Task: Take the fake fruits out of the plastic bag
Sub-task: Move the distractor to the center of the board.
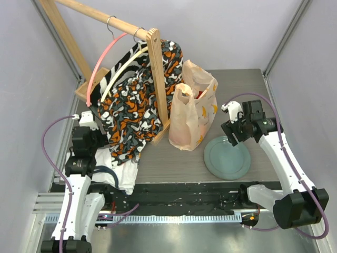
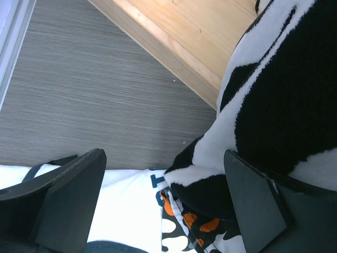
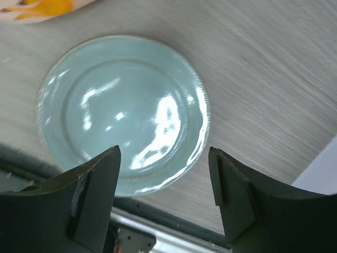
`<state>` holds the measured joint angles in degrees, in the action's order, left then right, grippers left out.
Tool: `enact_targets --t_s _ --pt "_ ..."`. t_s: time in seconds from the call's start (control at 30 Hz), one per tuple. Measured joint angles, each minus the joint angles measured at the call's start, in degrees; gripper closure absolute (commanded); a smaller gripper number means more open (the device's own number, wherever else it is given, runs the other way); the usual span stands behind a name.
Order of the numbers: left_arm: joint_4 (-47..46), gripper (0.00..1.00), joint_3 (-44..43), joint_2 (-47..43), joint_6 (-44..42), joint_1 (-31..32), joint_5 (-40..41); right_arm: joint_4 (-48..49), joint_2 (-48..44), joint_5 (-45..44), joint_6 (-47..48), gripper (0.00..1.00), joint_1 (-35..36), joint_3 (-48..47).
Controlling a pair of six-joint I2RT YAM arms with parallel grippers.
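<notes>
The bag (image 1: 191, 112) stands up on the table (image 1: 174, 161), close to the middle. Its top is open. The fruits (image 1: 199, 94) are inside it, and only a little bit of red shows at the top.

The right claw (image 3: 163, 157) is open, with nothing between its two fingers. It hangs over a round green plate (image 3: 79, 79). There is nothing on the plate. The bag is to the left of this claw, near it but not touching. In the right wrist view only a corner of the bag with a yellow mark shows at the top edge. The plate sits just beside the bag, on the near side.

The left claw (image 2: 163, 158) is open too and holds nothing. It is far over on the left side, well apart from the bag. A fuzzy black and white cloth (image 2: 274, 89) hangs right by one finger and seems to touch it. A white cloth (image 2: 126, 211) lies on the table under the claw.

Between the left claw and the bag stands a wooden rack (image 1: 158, 79). A cloth with orange, black and white spots (image 1: 139, 108) hangs from it on hangers (image 1: 108, 55). The rack and the cloths are in the way on that side.
</notes>
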<state>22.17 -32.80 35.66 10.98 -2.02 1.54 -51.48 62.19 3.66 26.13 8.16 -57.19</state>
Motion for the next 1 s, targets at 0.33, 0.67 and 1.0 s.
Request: enact_targets --t_s 0.33,0.67,1.0 --pt "2.23 0.00 -3.56 7.48 -1.90 0.00 -2.23 -20.20 13.66 17.09 8.02 0.37 15.89 -33.90" --pt "3.15 0.07 -6.40 4.59 -0.42 -1.27 -3.43 -23.91 26.32 18.73 3.04 0.82 43.10 -59.34" --pt "9.31 0.11 -11.10 -0.22 -4.26 -2.10 -5.18 -13.40 43.76 5.55 -4.85 0.99 44.96 -61.51"
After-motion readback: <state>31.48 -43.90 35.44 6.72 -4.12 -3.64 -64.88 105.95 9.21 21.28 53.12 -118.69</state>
